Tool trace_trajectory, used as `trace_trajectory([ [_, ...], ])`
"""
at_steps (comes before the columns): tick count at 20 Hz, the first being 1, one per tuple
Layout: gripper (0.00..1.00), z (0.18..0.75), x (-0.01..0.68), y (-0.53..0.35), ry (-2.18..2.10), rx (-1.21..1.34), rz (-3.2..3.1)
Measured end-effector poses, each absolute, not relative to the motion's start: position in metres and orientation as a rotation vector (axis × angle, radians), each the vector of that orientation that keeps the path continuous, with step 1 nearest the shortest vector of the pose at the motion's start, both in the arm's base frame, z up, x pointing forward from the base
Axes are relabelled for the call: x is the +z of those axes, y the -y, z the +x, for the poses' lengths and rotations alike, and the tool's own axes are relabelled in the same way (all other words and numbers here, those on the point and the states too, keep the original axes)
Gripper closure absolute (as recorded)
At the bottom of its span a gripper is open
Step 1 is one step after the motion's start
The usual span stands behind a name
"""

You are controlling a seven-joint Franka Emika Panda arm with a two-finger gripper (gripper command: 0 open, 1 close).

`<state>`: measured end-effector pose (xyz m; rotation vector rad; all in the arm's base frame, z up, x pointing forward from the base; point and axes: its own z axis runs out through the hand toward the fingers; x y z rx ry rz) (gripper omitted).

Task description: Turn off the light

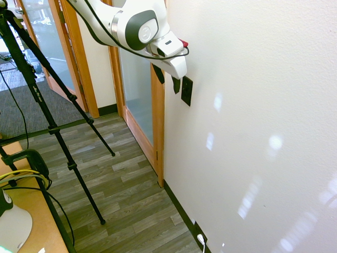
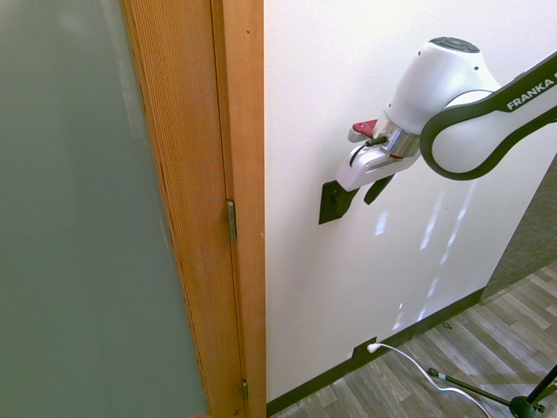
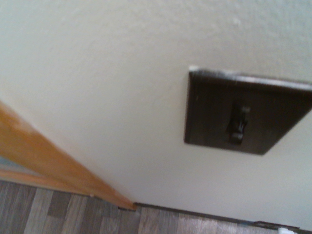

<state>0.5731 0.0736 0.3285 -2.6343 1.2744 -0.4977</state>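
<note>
The light's switch is a small black upright wall plate (image 1: 187,91) on the white wall, just right of the wooden door frame. In the second exterior view the plate (image 2: 331,205) is partly covered by my gripper's body. My gripper (image 1: 168,80) is open and hovers right in front of the plate, its two dark fingers apart with nothing between them; I cannot tell whether a finger touches it. My gripper (image 2: 361,193) points down along the wall. In the wrist view the plate (image 3: 209,112) shows close up with its small toggle (image 3: 237,124). No lamp is in view.
A wooden door frame (image 1: 157,116) with a frosted glass door (image 2: 78,218) stands beside the switch. Low on the wall a dark outlet plate (image 2: 362,353) holds a white plug (image 2: 372,347) with a cable on the wood floor (image 1: 126,195). A desk corner (image 1: 26,221) shows nearby.
</note>
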Motion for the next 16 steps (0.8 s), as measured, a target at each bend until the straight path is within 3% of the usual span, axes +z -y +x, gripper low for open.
trace_trajectory([
  [16,1.00,0.600,0.308,-0.065,-1.355,-0.583,-2.526],
])
